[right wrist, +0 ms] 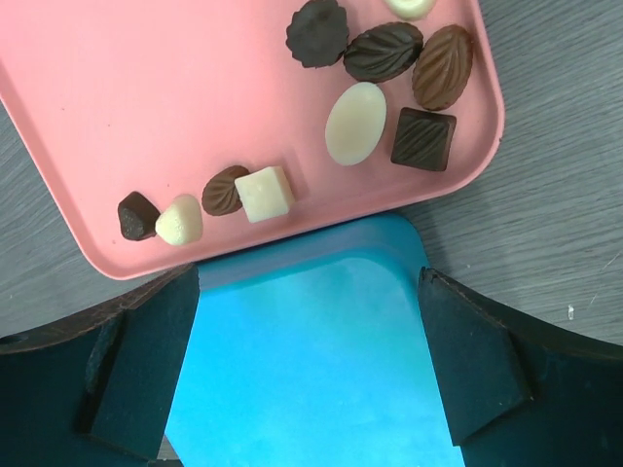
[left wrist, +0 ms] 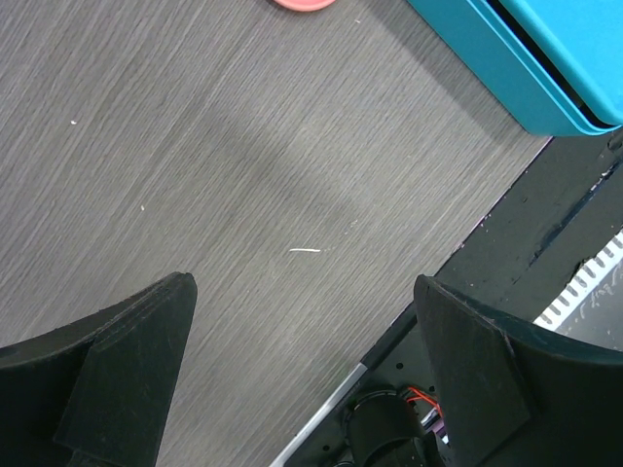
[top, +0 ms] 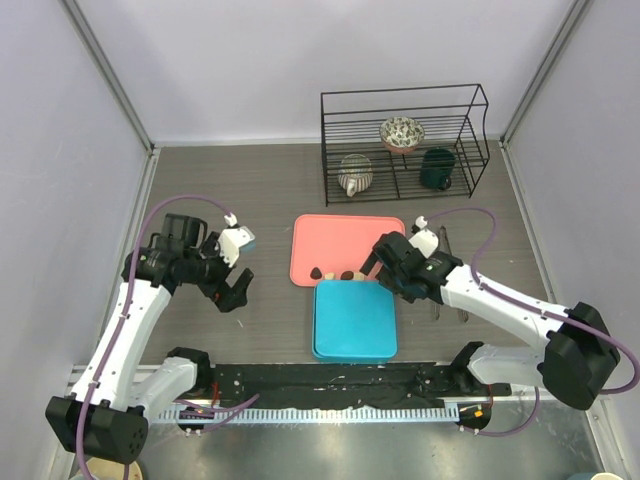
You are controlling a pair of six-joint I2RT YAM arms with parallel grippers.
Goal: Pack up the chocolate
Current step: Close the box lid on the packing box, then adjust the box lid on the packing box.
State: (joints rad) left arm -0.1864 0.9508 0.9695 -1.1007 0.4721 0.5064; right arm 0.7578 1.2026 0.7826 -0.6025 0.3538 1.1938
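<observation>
Chocolate (right wrist: 360, 122): some ten dark, mid-brown and cream pieces lying loose on the pink tray (right wrist: 146, 97), grouped along its 6 o'clock edge. Teal box (right wrist: 311, 292), apparently lidded, lies just beside the tray at 6 o'clock. Right claw (right wrist: 311, 375): jaws spread wide, empty, hovering over the box top. Left claw (left wrist: 307, 379): jaws spread wide, empty, above bare worktop (left wrist: 195, 146) at the box's 9 o'clock
</observation>
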